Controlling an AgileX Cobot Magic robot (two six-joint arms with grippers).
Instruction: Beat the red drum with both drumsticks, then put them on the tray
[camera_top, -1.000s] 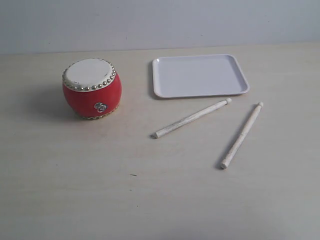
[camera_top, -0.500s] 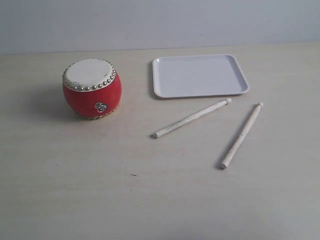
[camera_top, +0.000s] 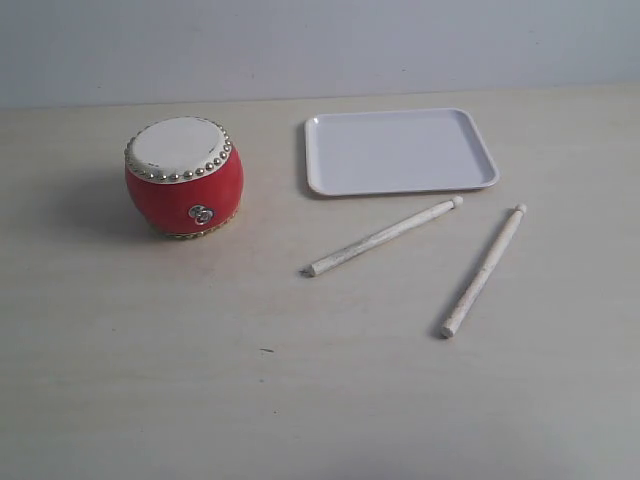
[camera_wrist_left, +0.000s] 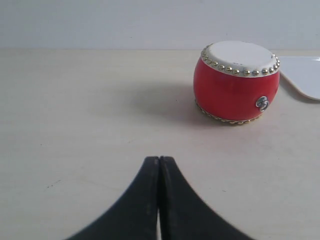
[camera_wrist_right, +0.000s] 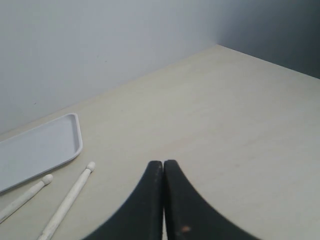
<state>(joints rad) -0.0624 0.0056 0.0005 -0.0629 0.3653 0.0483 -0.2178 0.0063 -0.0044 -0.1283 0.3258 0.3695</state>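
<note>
Drumsticks (camera_top: 385, 237) flat on counter (camera_top: 300, 400), 4 o'clock of red drum (camera_top: 184, 178), 6 o'clock of tray (camera_top: 400, 189). Left tool (camera_wrist_left: 159, 160) and right tool (camera_wrist_right: 163, 162) pinched shut, empty (so open wide first); grasp each shaft mid-length, squarely across, one apiece.

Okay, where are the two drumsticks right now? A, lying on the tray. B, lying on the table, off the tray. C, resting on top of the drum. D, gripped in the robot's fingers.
B: the drumstick nearer the drum and the other drumstick both lie flat on the table, touching neither the tray nor the red drum.
</note>
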